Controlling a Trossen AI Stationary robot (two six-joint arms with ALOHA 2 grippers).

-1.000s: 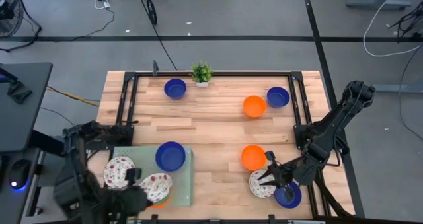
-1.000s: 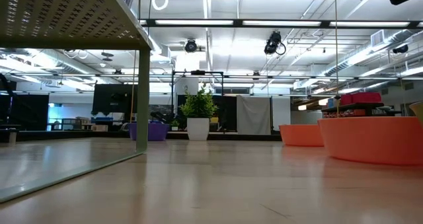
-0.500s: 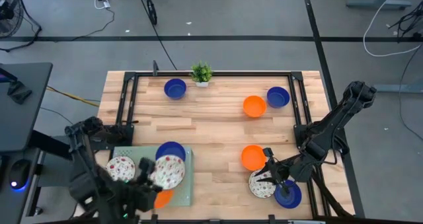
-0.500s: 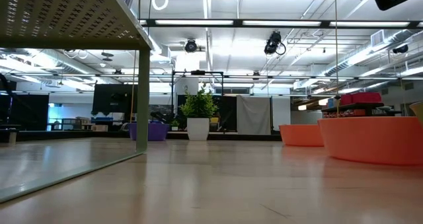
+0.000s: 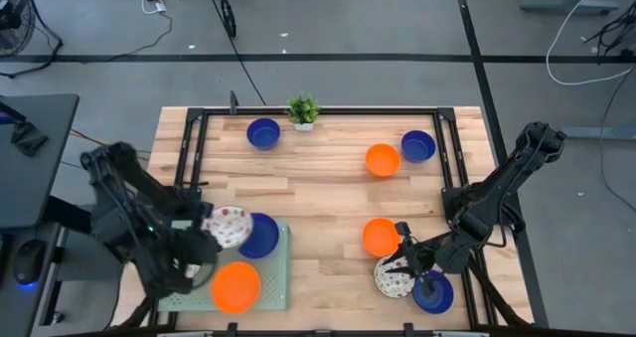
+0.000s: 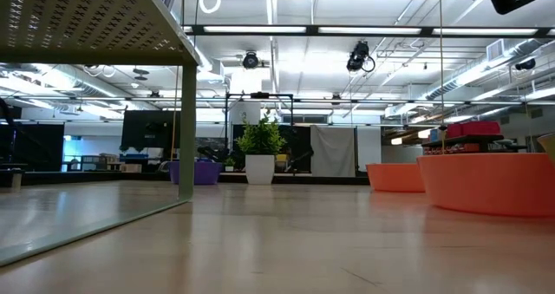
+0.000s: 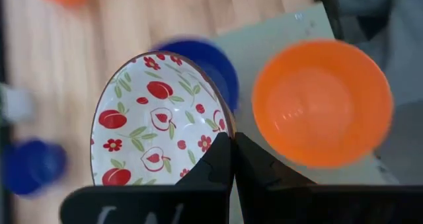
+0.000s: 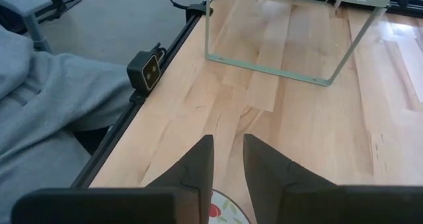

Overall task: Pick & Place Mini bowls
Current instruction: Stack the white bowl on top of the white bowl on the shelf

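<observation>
My left gripper [image 5: 214,236] is shut on a white mini bowl with red fruit pattern [image 5: 228,226], lifted over the pale green tray [image 5: 277,280]. A blue bowl [image 5: 262,236] and an orange bowl [image 5: 236,285] rest on that tray. My right gripper [image 5: 402,260] hovers near the table's right near corner, its fingers [image 8: 198,159] narrowly apart with only bare wood between the tips. Under it lies a second patterned bowl [image 5: 391,279], between an orange bowl [image 5: 380,236] and a blue bowl [image 5: 434,294]. It does not touch that bowl. My left gripper pinches the patterned bowl's rim [image 7: 221,128] between its two shut fingers, one finger on the inner side and one outside. The fingers slant down from the table's left. The bowl hangs clear of the tray, tilted, partly over the blue bowl [image 7: 211,62].
At the far side stand a blue bowl [image 5: 263,133], a small potted plant [image 5: 303,110], an orange bowl [image 5: 383,160] and another blue bowl [image 5: 418,145]. The tray stands on thin legs [image 6: 186,129]. Bare wood spreads across the table's middle. Black frame rails run along the table's edges.
My left gripper has carried the patterned bowl up off the orange bowl at the tray's near side and toward the far edge, rolling as it went; the bowl now hangs tilted by the blue bowl. The orange bowl lies uncovered.
</observation>
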